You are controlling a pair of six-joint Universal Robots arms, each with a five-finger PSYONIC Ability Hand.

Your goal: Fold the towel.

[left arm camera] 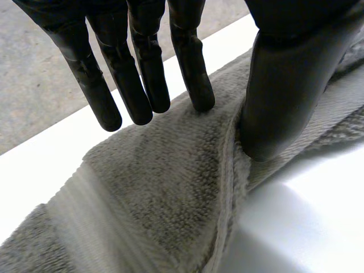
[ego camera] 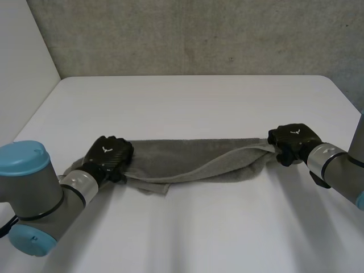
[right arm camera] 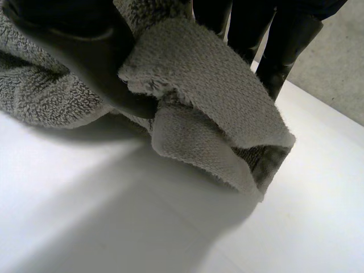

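A grey towel (ego camera: 193,159) lies stretched in a long bunched strip across the white table (ego camera: 199,102), with a loose flap folded toward the front. My left hand (ego camera: 109,154) sits knuckles-up on the towel's left end. In its wrist view the fingers (left arm camera: 136,85) are nearly straight, their tips touching the towel (left arm camera: 170,187), and the thumb (left arm camera: 284,85) presses onto the hem. My right hand (ego camera: 293,139) holds the right end a little above the table. There the thumb (right arm camera: 62,45) and fingers (right arm camera: 284,40) pinch the towel (right arm camera: 216,85), and a folded corner sticks out past them.
A grey wall (ego camera: 199,34) rises behind the table's far edge and a white panel (ego camera: 23,62) stands at the left. Bare tabletop lies both in front of and behind the towel. Both forearms reach in from the near corners.
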